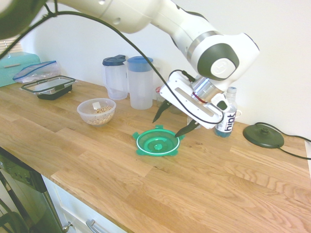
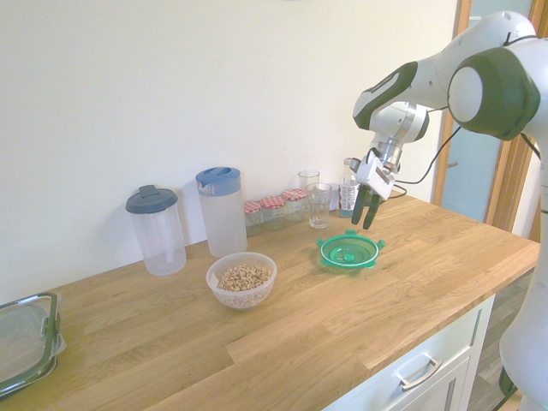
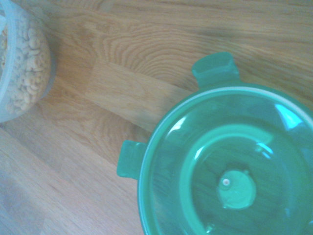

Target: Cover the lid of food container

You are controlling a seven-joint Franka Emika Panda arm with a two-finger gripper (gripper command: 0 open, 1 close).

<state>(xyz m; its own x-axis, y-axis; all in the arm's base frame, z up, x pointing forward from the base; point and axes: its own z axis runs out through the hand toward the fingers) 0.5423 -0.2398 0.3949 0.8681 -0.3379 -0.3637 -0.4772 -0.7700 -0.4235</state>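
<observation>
The round green lid (image 1: 157, 141) (image 2: 348, 252) (image 3: 230, 171) lies flat on the wooden counter, its white ring and central knob facing up. My gripper (image 1: 173, 121) (image 2: 366, 212) hangs open just above its far edge, dark fingers spread wide, nothing between them. The food container (image 1: 96, 111) (image 2: 242, 279) (image 3: 19, 63), a small clear bowl of beige cereal bits, stands uncovered on the counter a short way from the lid.
Two clear pitchers with blue lids (image 1: 140, 82) (image 2: 156, 228) stand by the wall. A water bottle (image 1: 226, 119), drinking glasses (image 2: 318, 204) and small jars (image 2: 272, 208) sit behind the lid. A black-rimmed rectangular container (image 1: 48, 87) and a black round base (image 1: 263, 135) are also on the counter.
</observation>
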